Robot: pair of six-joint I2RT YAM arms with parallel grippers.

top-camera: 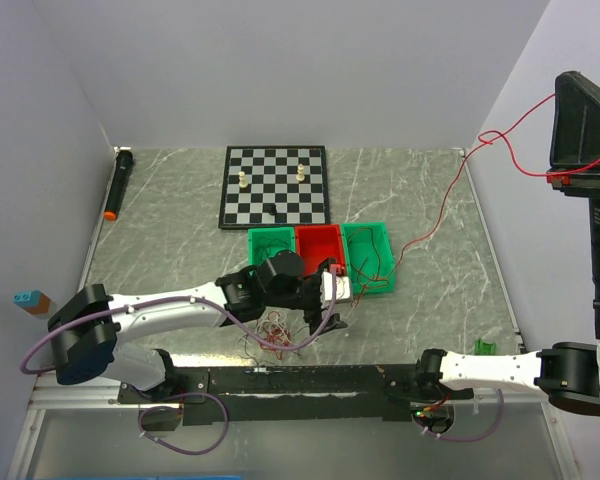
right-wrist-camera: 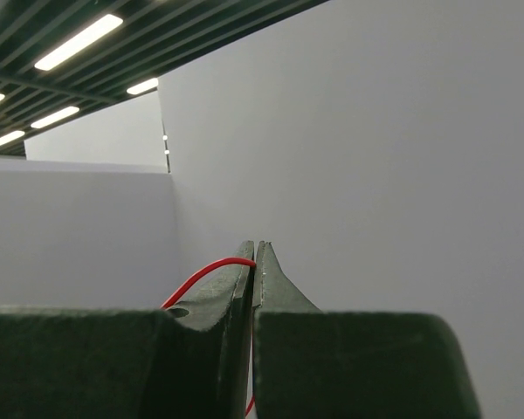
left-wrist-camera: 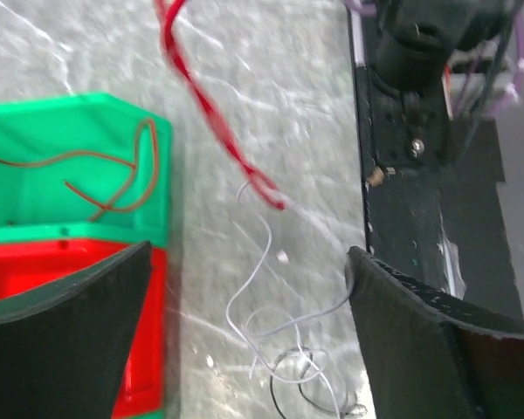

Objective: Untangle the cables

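My right gripper (right-wrist-camera: 254, 249) was pinched tight on a red cable (right-wrist-camera: 205, 272), raised high at the right. From there the cable sloped down to the table (top-camera: 180, 230) beside the right-hand green bin (top-camera: 372, 250). My left gripper (left-wrist-camera: 249, 262) stood wide apart, holding nothing, above a thin white cable (left-wrist-camera: 266, 240). More cables (top-camera: 275, 330) lay tangled just on the near side of the left-hand green bin, close to the table's near edge.

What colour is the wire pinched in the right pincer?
Red wire, best seen in the right wrist view.
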